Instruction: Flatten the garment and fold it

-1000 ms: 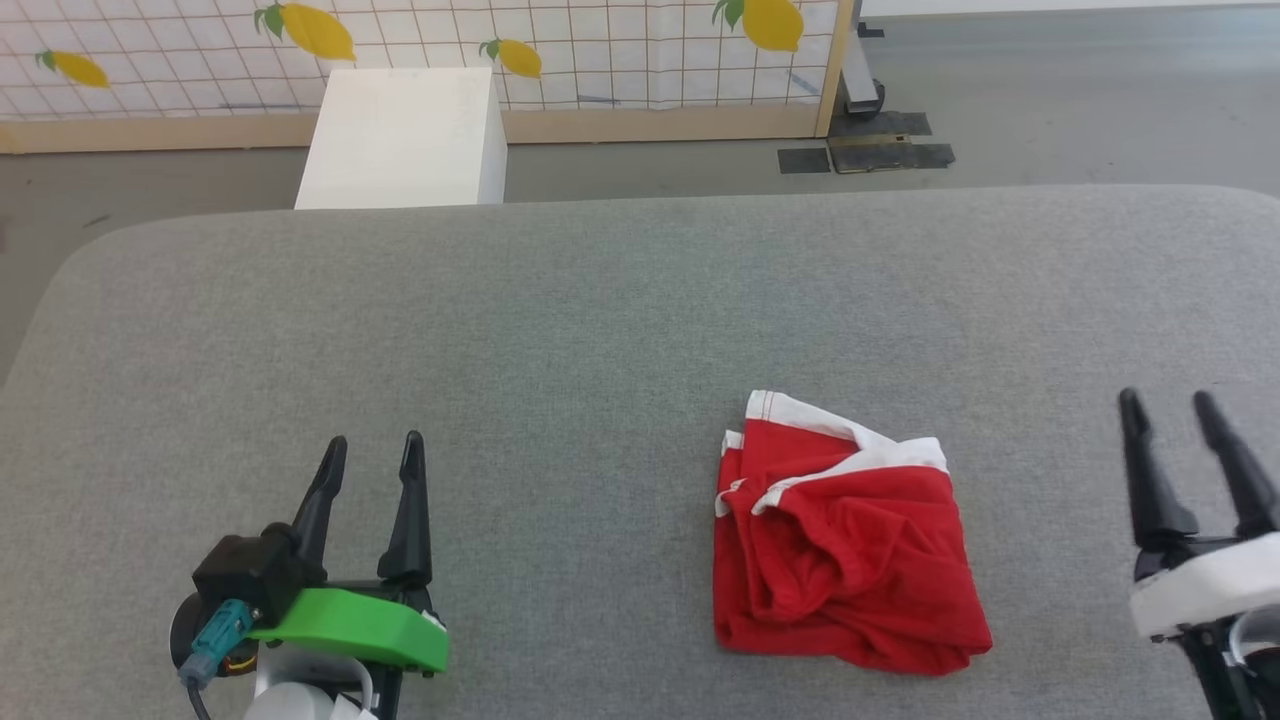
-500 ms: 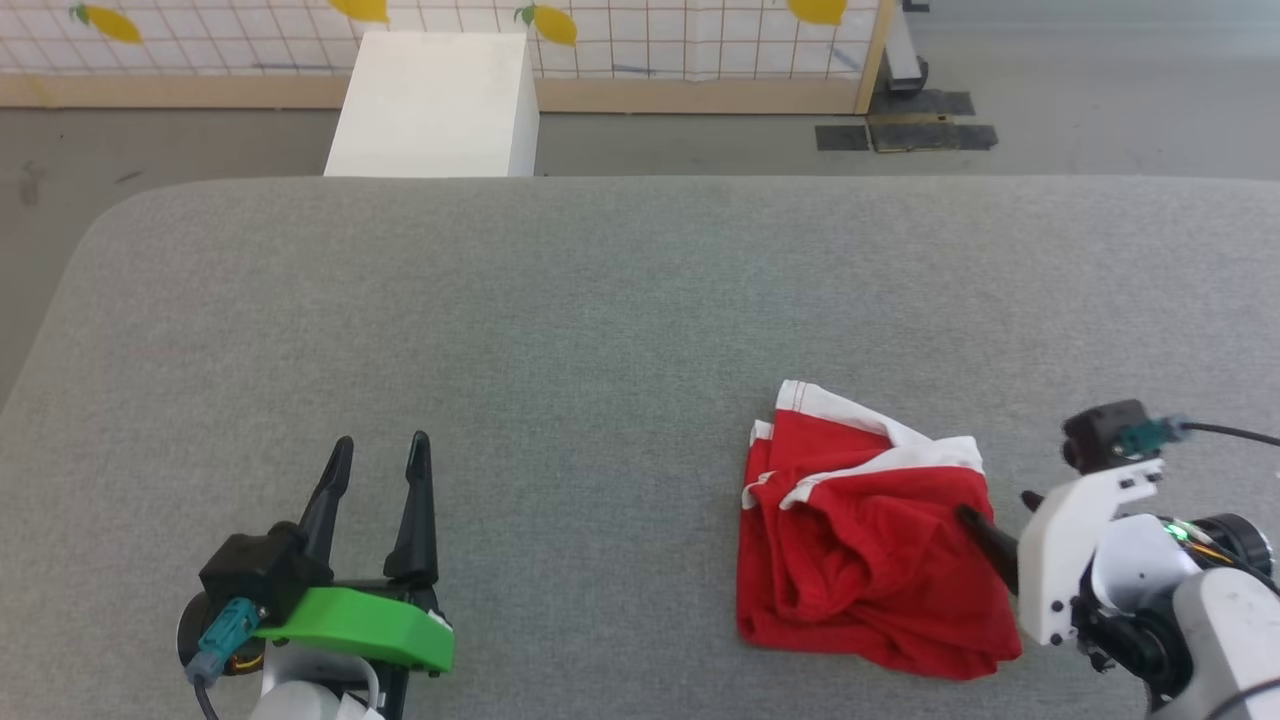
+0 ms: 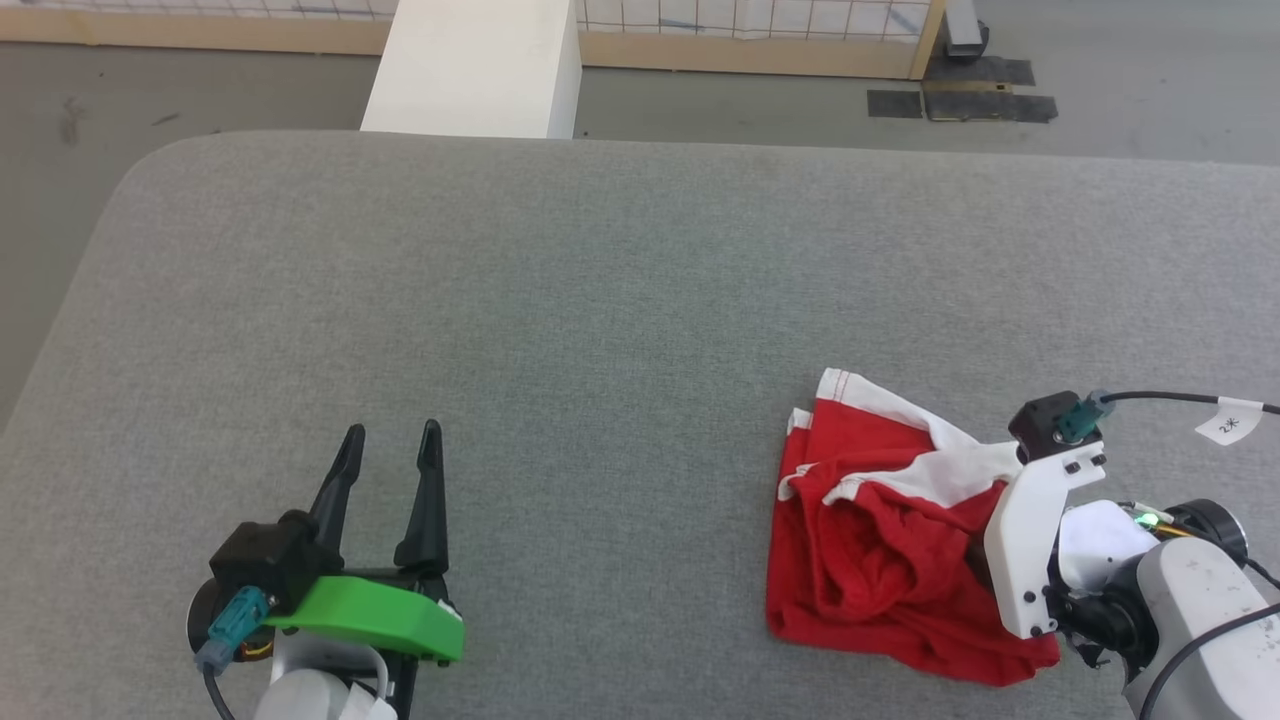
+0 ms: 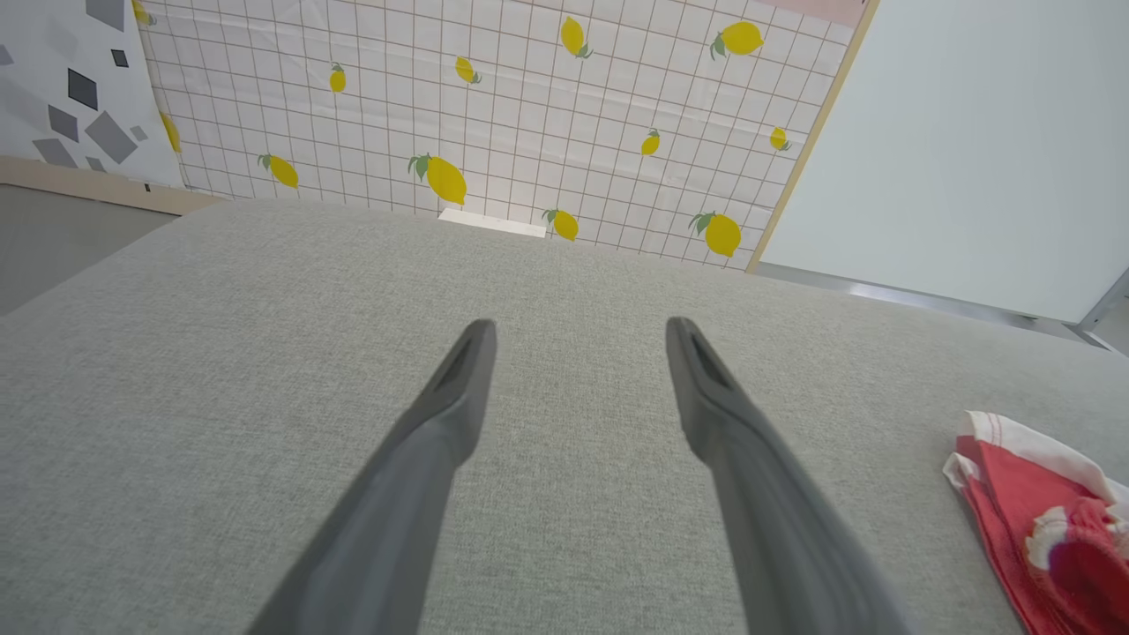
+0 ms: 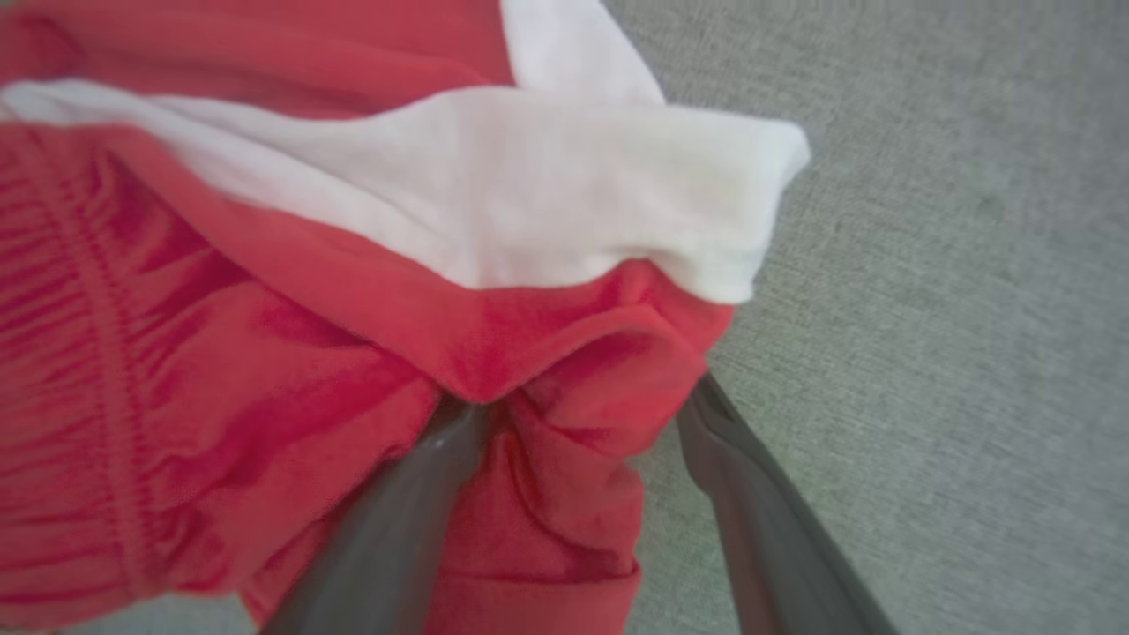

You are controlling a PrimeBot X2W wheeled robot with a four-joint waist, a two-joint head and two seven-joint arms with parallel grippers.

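Note:
The garment [image 3: 880,545] is a crumpled red heap with white trim, lying at the near right of the grey table [image 3: 600,300]. Its edge also shows at the right of the left wrist view [image 4: 1023,503]. My right gripper [image 5: 582,397] has pushed into the garment's right side. Its jaws are spread, with a fold of red fabric between them. One fingertip is tucked under the cloth and the other lies along the fabric's edge. In the head view its white wrist bracket [image 3: 1030,540] hides the fingers. My left gripper [image 3: 390,450] stands open over bare table at the near left, far from the garment.
A white box [image 3: 480,65] stands on the floor just beyond the table's far edge. Behind it is a lemon-patterned partition [image 4: 494,106]. Black patches [image 3: 960,100] lie on the floor at the far right. A tagged cable [image 3: 1230,420] runs from the right wrist.
The camera has tilted down. My right gripper has swung from pointing up at the far right to pointing left into the garment's right edge, bunching the fabric. The left gripper has stayed put.

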